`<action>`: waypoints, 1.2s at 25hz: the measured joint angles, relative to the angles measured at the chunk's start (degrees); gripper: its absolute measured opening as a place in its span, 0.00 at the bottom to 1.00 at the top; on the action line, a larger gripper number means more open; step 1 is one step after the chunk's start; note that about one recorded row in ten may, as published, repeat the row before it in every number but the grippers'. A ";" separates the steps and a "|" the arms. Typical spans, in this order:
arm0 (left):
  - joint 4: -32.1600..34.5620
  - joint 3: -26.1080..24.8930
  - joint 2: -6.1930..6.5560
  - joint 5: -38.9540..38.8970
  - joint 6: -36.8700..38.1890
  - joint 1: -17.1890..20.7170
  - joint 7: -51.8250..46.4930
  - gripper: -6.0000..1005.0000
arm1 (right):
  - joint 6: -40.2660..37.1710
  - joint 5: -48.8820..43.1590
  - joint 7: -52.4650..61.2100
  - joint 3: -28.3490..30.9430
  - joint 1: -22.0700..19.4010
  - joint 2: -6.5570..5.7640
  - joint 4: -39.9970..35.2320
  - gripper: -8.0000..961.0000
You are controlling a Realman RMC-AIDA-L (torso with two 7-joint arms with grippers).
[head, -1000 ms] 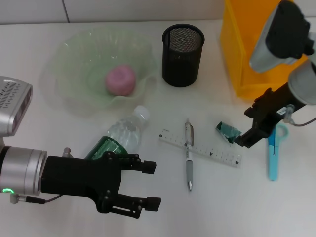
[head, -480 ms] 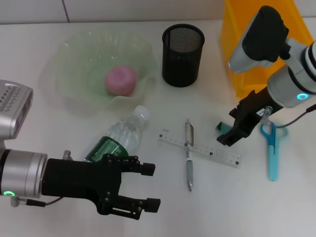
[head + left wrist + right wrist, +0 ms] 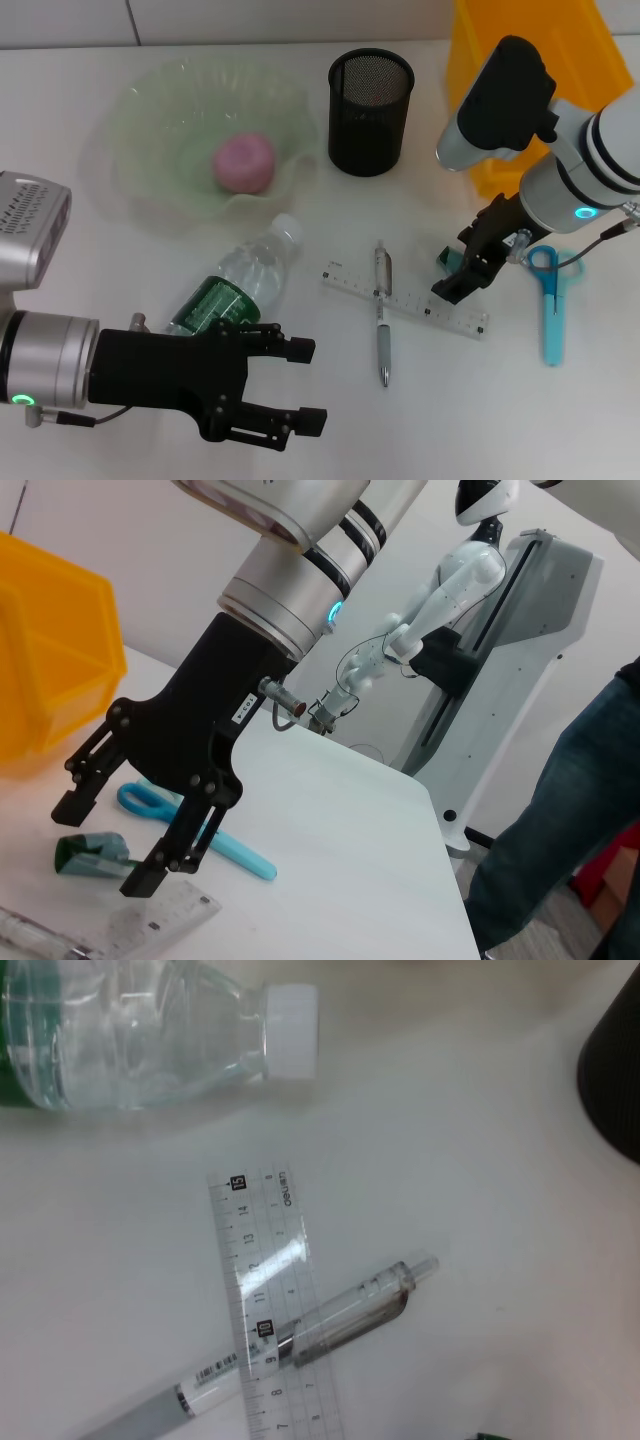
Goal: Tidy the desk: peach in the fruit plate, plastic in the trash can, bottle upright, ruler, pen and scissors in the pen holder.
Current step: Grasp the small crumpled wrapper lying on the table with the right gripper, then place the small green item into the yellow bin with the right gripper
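Observation:
A pink peach [image 3: 243, 163] lies in the green glass fruit plate [image 3: 140, 120]. A water bottle [image 3: 245, 280] lies on its side. A clear ruler [image 3: 405, 301] lies across a pen [image 3: 382, 312]. Blue scissors [image 3: 549, 300] lie at the right. My right gripper [image 3: 455, 268] is open, its fingers straddling a green plastic scrap [image 3: 449, 260]; the left wrist view shows that gripper [image 3: 105, 842] just over the scrap [image 3: 90, 852]. My left gripper [image 3: 300, 385] is open and empty, in front of the bottle. The right wrist view shows the ruler [image 3: 280, 1300], pen [image 3: 300, 1345] and bottle [image 3: 150, 1020].
A black mesh pen holder [image 3: 371, 98] stands at the back centre. A yellow bin [image 3: 530, 80] stands at the back right, behind my right arm. The scissors [image 3: 190, 825] lie to the right of the scrap.
My right gripper has moved left and down, from beside the scissors to around the green plastic scrap. My left arm has barely shifted.

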 joint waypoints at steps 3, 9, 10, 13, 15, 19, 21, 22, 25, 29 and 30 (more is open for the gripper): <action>-0.43 0.19 0.00 -0.01 -0.29 0.02 0.01 0.83 | 0.09 -0.41 0.31 -0.21 -0.02 -0.01 0.05 0.80; -0.93 0.22 -0.02 -0.01 -0.42 -0.10 0.77 0.83 | 0.49 -0.57 0.43 -0.41 -0.13 -0.01 0.05 0.77; -1.14 0.22 -0.04 -0.02 -0.50 -0.19 0.90 0.83 | 0.78 -0.62 0.43 -0.53 -0.18 -0.01 0.05 0.77; -1.96 0.22 -0.06 -0.01 -0.79 -0.47 1.25 0.83 | 1.48 -0.81 0.43 -0.78 -0.27 -0.01 0.05 0.75; -2.04 0.22 -0.07 -0.02 -0.82 -0.50 1.36 0.83 | 1.58 -1.01 0.53 -0.78 -0.30 -0.01 0.05 0.74; -2.04 0.22 -0.07 -0.02 -0.82 -0.50 1.36 0.83 | 1.70 -1.21 0.63 -0.78 -0.28 -0.01 0.10 0.49; -2.04 0.21 -0.03 -0.01 -0.81 -0.50 1.36 0.83 | 1.70 -1.22 0.68 -0.78 -0.24 -0.01 0.17 0.42; -2.04 0.22 -0.03 -0.02 -0.81 -0.50 1.36 0.83 | 1.68 -1.22 0.72 -0.78 -0.24 -0.01 0.20 0.38; -2.04 0.22 -0.01 -0.02 -0.81 -0.50 1.36 0.83 | 1.43 -1.22 0.78 -0.77 -0.22 -0.02 0.22 0.34; -2.04 0.22 0.01 -0.02 -0.81 -0.50 1.35 0.83 | 1.24 -1.22 0.80 -0.27 -0.21 -0.10 0.13 0.34; -2.04 0.21 0.01 -0.01 -0.81 -0.50 1.35 0.83 | 1.22 -1.20 0.81 -0.19 -0.22 -0.13 0.10 0.34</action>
